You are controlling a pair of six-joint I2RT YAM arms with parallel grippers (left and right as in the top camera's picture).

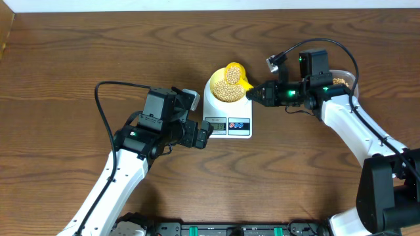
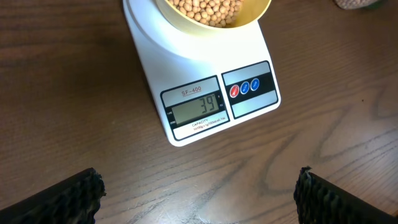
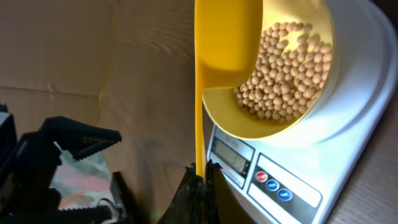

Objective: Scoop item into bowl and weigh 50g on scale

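Note:
The white scale (image 1: 226,113) (image 2: 199,68) (image 3: 357,155) carries the pale-yellow bowl (image 1: 225,90) (image 2: 261,7) (image 3: 249,124). Tan beans (image 1: 226,90) (image 2: 208,9) (image 3: 286,68) lie heaped inside the bowl. The display (image 2: 200,107) reads 39. My right gripper (image 1: 254,94) (image 3: 203,171) is shut on the thin handle of a yellow scoop (image 1: 235,72) (image 3: 224,37). The scoop's head hangs tilted over the bowl's rim. My left gripper (image 1: 203,134) (image 2: 199,199) stands open just in front of the scale's left corner, with nothing between its fingers (image 2: 68,199).
A clear tub (image 1: 341,80) with more beans shows at the right, mostly hidden behind the right arm. The red and blue buttons (image 2: 245,87) sit at the scale's front edge. Bare wooden tabletop (image 1: 59,78) stretches away to the left.

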